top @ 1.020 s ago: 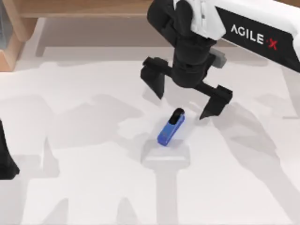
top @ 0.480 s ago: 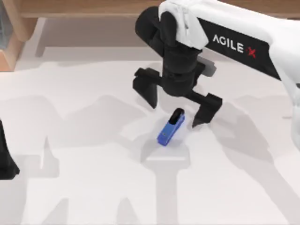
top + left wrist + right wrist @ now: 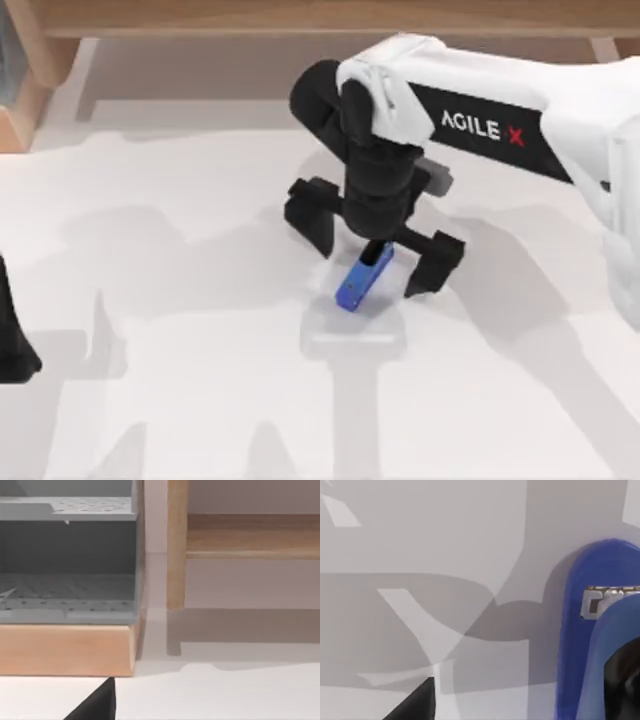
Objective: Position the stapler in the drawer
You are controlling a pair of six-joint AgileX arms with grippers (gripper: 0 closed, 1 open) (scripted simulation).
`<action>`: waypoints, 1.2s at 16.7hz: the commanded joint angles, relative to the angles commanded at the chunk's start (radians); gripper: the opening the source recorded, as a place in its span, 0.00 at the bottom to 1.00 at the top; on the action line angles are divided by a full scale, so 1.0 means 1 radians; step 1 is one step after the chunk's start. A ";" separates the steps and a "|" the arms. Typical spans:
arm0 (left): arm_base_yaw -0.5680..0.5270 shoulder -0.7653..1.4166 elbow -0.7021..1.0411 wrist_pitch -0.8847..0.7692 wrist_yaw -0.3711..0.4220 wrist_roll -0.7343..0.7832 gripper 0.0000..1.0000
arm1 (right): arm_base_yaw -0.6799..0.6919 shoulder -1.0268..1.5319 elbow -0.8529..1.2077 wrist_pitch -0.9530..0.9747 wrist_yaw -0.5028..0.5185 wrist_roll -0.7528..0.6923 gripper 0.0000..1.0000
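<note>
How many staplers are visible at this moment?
1. The blue stapler lies on the white table near the middle, between the open fingers of the right gripper. The left arm is parked at the table's left edge.

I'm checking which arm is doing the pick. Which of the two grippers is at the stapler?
The right gripper: its open fingers straddle the blue stapler mid-table. The left arm sits parked at the table's left edge.
</note>
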 joint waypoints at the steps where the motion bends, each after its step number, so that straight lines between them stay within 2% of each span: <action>1: 0.000 0.000 0.000 0.000 0.000 0.000 1.00 | 0.000 0.001 -0.003 0.003 0.000 0.000 1.00; 4: 0.000 0.000 0.000 0.000 0.000 0.000 1.00 | 0.000 0.001 -0.003 0.003 0.000 0.000 1.00; 17: 0.000 0.000 0.000 0.000 0.000 0.000 1.00 | 0.000 0.001 -0.003 0.003 0.000 0.000 0.02; 20: 0.000 0.000 0.000 0.000 0.000 0.000 1.00 | 0.000 0.001 -0.003 0.003 0.000 0.000 0.00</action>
